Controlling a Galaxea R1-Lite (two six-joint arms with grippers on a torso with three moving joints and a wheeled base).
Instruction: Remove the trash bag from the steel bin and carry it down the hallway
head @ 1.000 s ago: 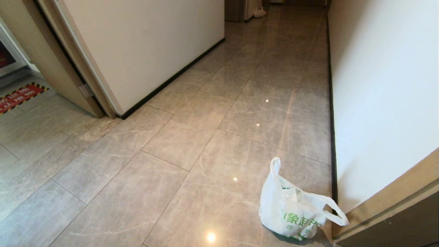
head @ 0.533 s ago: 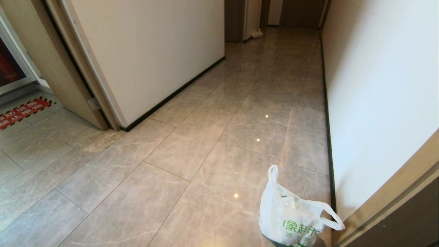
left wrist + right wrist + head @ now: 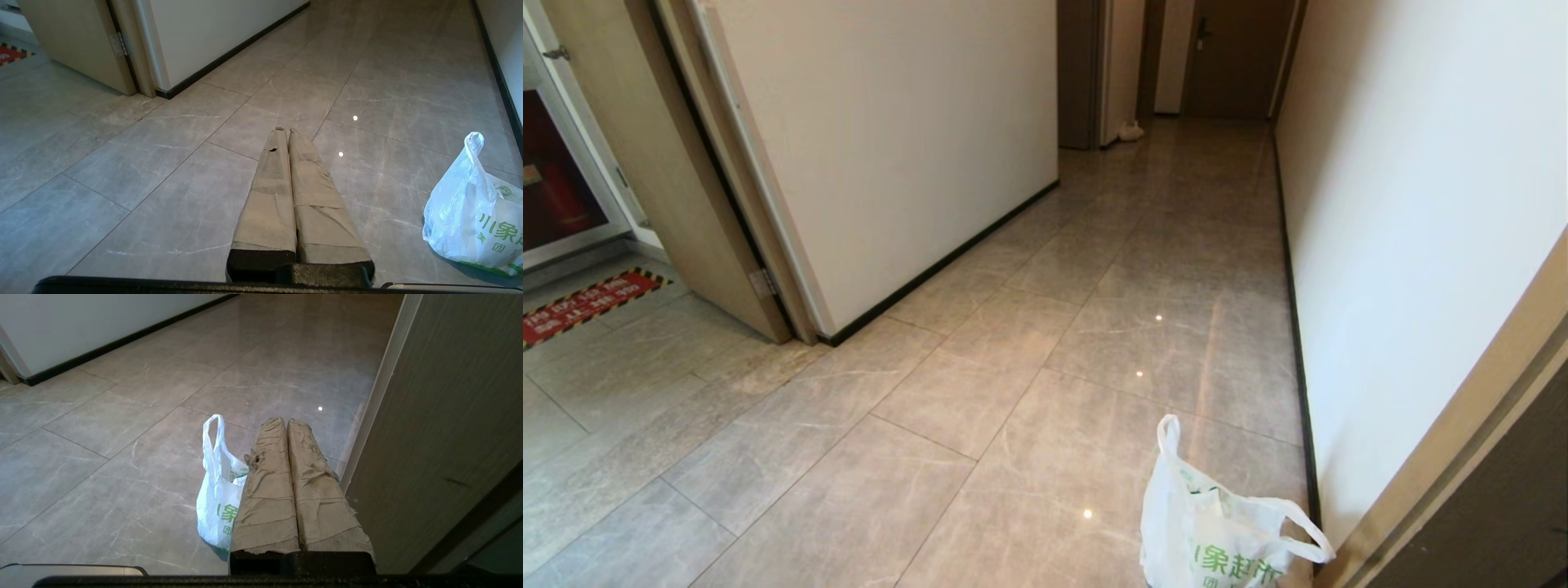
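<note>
The trash bag [image 3: 1217, 531] sits on the hallway floor [image 3: 1029, 343] beside the door frame [image 3: 1445, 457], both tools [image 3: 284, 131] [image 3: 286, 421] pinched together, empty. It looks light, floppy, slippery; best taken by its upright loop handle [image 3: 1170, 437].

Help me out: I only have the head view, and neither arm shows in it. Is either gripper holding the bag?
Observer: No. The left gripper is shut and empty, jaws pressed together above bare floor tiles.
Operator: And the right one?
Observer: The right gripper is shut too, with nothing in it. The trash bag stands apart from it on the floor.
Operator: My view cuts off the bag's bottom. Is it set down?
Observer: Yes. The left wrist view shows its base resting on the tiles, with one handle loop sticking up.
</note>
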